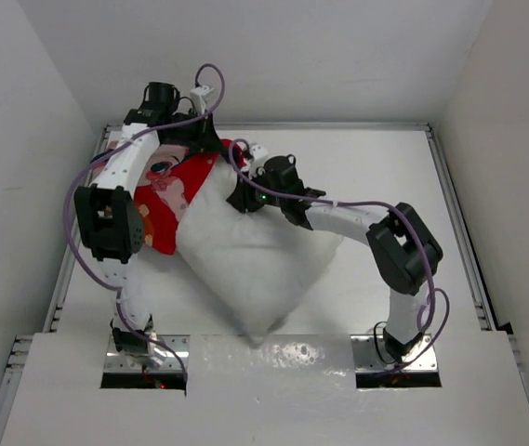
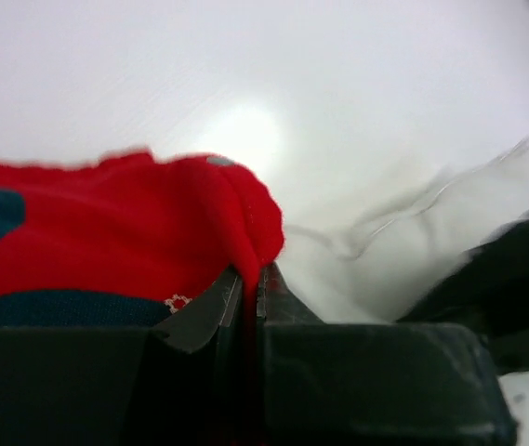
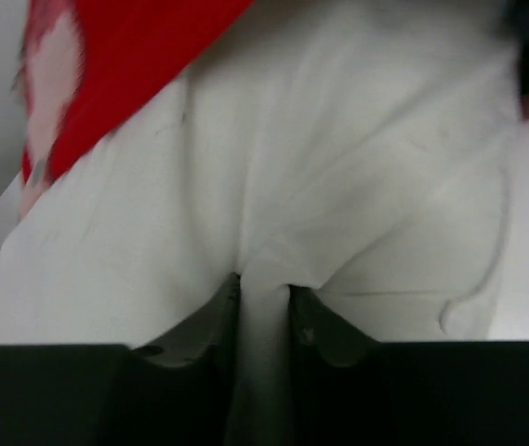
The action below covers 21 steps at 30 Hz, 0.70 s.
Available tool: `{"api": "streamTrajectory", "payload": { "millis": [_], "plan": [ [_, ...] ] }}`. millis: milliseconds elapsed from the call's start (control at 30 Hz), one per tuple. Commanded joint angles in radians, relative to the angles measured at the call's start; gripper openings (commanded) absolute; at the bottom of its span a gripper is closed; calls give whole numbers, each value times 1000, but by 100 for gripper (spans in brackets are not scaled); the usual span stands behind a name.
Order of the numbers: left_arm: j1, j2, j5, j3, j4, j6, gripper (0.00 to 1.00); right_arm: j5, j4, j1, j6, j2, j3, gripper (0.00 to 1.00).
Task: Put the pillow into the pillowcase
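White table [image 1: 385, 167] | left gripper [image 2: 250, 279] clamped on pillowcase [image 2: 125, 223] | right gripper [image 3: 264, 288] pinching pillow [image 3: 338, 167] | risk: pillowcase slipping free under pull

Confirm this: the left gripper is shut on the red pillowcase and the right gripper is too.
Wrong for the right gripper: it is shut on the white pillow, as the right wrist view shows. The left gripper is shut on the pillowcase.

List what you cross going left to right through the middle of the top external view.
left arm → pillowcase → pillow → right arm
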Motion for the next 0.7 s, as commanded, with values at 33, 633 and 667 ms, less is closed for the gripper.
{"api": "streamTrajectory", "payload": {
  "millis": [33,633,667],
  "plan": [
    [-8,-176,411,-48,117,-11,0,-88,57,24,99,-161,-76,46],
    [-11,-181,390,-11,-125,108,0,-178,-49,-6,130,-172,-225,98],
    [-11,-176,394,-8,-125,104,0,-195,-34,14,141,-166,-239,97]
  ]
}}
